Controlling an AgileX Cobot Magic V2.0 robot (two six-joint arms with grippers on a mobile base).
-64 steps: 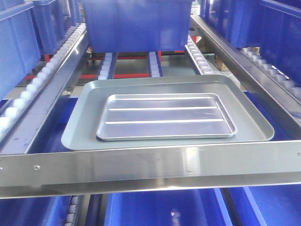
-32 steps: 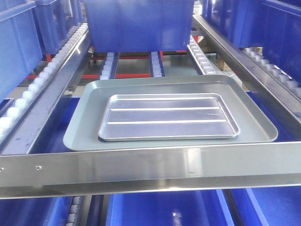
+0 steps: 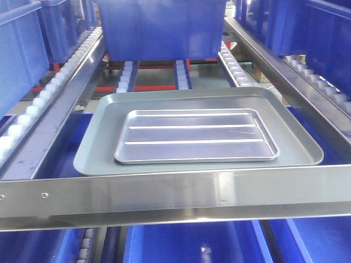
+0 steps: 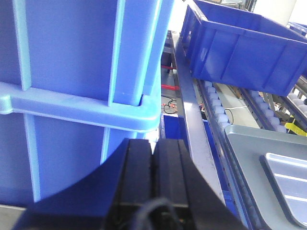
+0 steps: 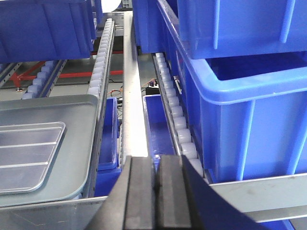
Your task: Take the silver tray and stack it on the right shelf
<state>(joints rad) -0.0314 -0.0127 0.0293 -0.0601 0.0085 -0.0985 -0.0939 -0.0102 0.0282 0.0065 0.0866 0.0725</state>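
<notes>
- Nearest in the front view runs the right shelf's (image 3: 175,192) broad shiny crossbar, with small screws at its left end; more blue bins show beneath it.
- Just behind the bar lies a large dull grey tray (image 3: 197,161), and the silver tray (image 3: 196,136) sits flat inside it, roughly centred, its two long ridges running side to side.
- White rollers (image 3: 33,109) line the rail to the left of the trays, and another roller rail (image 3: 233,66) climbs away on the right.
- Behind the trays a blue bin (image 3: 162,27) rests across the rollers, blocking the far end of the lane.
- The left pincer (image 4: 153,182) has its black fingers pressed together, holding nothing; a tall blue crate (image 4: 81,72) stands right in front of it, with the trays off to its right.
- The right pincer (image 5: 156,191) is likewise pressed together and empty, facing a steel rail; stacked blue crates (image 5: 240,96) crowd its right side, while the trays lie to its left.
</notes>
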